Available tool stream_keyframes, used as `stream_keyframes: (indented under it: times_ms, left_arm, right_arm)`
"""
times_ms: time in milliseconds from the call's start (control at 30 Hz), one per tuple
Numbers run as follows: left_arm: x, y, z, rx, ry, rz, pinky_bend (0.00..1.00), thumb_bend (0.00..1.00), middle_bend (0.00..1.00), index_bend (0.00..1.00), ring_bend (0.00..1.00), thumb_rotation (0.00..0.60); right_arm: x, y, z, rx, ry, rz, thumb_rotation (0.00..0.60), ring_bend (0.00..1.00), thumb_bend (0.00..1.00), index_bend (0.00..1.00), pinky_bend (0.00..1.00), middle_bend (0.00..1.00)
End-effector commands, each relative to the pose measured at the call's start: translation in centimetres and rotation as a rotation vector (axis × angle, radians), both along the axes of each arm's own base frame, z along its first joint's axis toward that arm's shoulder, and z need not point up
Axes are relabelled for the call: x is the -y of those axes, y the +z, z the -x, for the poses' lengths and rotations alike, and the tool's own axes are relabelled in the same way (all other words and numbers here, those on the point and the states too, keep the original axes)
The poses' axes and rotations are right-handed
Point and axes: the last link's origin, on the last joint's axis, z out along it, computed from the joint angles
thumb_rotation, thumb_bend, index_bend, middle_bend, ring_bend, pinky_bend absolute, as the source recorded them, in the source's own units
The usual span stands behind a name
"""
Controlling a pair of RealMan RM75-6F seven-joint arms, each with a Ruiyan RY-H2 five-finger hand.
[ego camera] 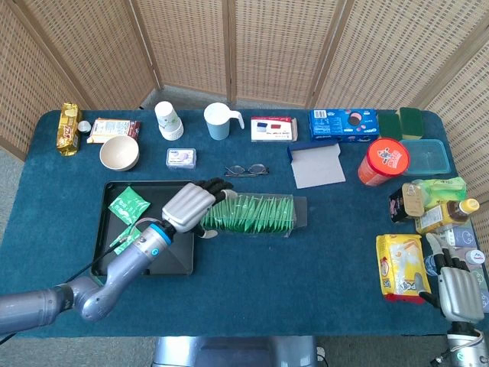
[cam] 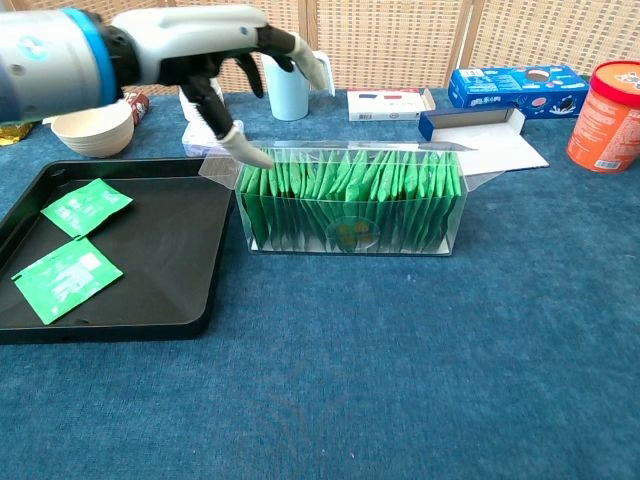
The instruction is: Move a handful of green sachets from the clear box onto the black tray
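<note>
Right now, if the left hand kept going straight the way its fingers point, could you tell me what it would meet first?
Most likely the green sachets at the left end of the clear box. The left hand hangs open above that end, fingers aimed across the box, though its height over the sachets is hard to judge.

No text, label or number on any package or box can be read clearly.
</note>
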Motion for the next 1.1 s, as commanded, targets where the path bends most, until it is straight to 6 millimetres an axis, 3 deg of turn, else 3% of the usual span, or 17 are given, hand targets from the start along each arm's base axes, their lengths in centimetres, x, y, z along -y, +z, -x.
stream_keyframes:
  times_ms: [33,333,500,867,1100]
  left_arm:
    - [0.1,-1.1,-1.2,-0.010,-0.013,0.012,0.24,0.11,0.16,0.21,0.12,0.579]
    - [-0.1,-3.5,-2.6,-0.055,-0.016,0.013,0.24,0.13,0.16,0.20,0.11,0.580]
    - [-0.5,-4.6,-3.1,-0.047,-0.001,0.007,0.25,0.24,0.16,0.19,0.11,0.580]
    - [-2.3,-5.9,-4.0,-0.096,0.015,-0.010,0.27,0.27,0.16,0.19,0.11,0.579]
    - [-3.2,-5.7,-4.8,-0.057,0.057,-0.005,0.27,0.30,0.15,0.22,0.11,0.568]
  right_arm:
    - [-0.5,0.3,0.5,0.005,-0.016,0.008,0.600,0.11,0.45,0.03,0.26,0.11]
    - [-1.1,0.9,0.9,0.025,-0.024,0.022,0.600,0.11,0.45,0.03,0.26,0.11]
    - [-1.7,1.3,1.2,0.033,-0.039,0.037,0.600,0.11,0.45,0.03,0.26,0.11]
    - [-2.2,1.3,1.5,0.052,-0.061,0.046,0.600,0.11,0.45,0.03,0.26,0.11]
    - [-2.6,1.3,1.7,0.055,-0.071,0.055,0.600,0.11,0.45,0.03,0.26,0.11]
